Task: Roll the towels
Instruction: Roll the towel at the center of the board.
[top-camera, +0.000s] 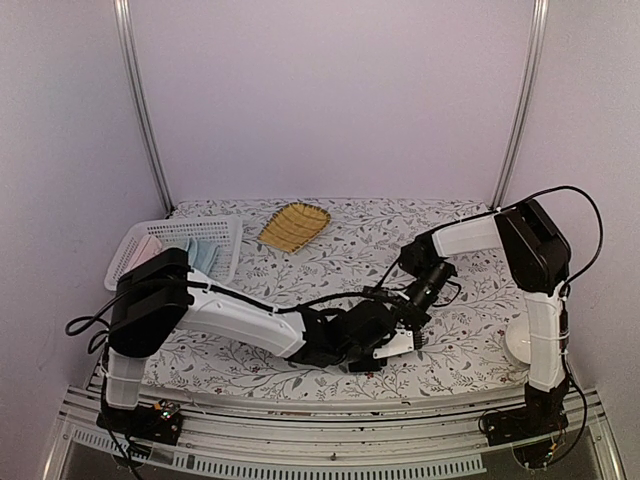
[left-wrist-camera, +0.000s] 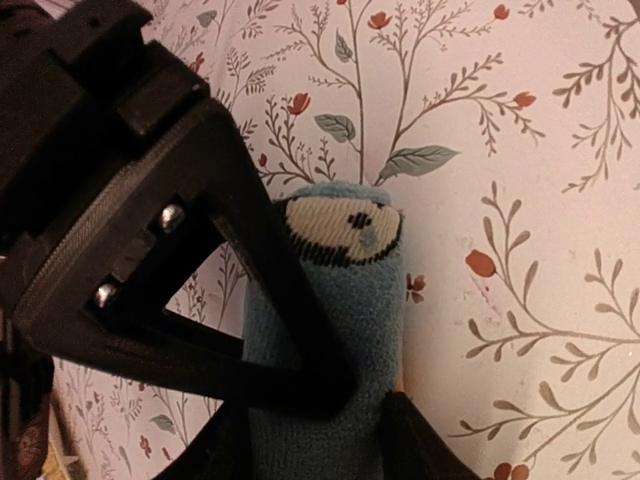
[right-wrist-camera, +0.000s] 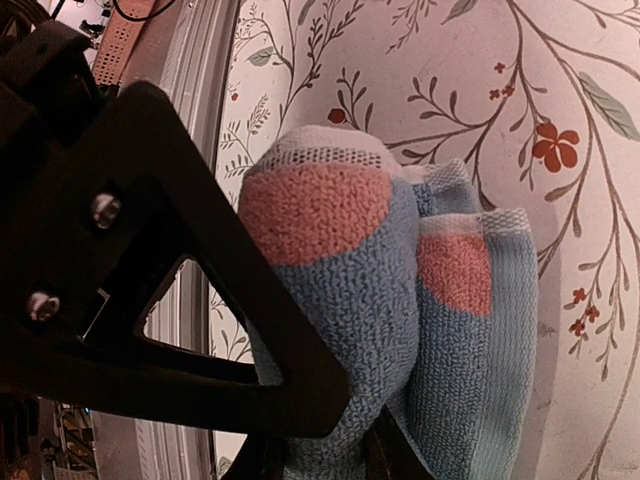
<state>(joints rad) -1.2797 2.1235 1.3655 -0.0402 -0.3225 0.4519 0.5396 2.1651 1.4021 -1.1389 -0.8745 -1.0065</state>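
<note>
Rolling printed towel (left-wrist-camera: 340, 310): soft, light terry, likely springing open; pinching across the roll's middle looks best.
Left gripper (left-wrist-camera: 365, 420): closing on the roll.
Right gripper (right-wrist-camera: 345, 440): squeezing its orange-patched folds.

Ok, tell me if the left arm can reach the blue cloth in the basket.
Probably not yet: the left gripper is closing on the printed towel; nothing else blocks the basket.

right pincer (right-wrist-camera: 345, 440) | clamped on rolled printed towel (right-wrist-camera: 350, 300) | floral tablecloth (right-wrist-camera: 560, 60)
</note>
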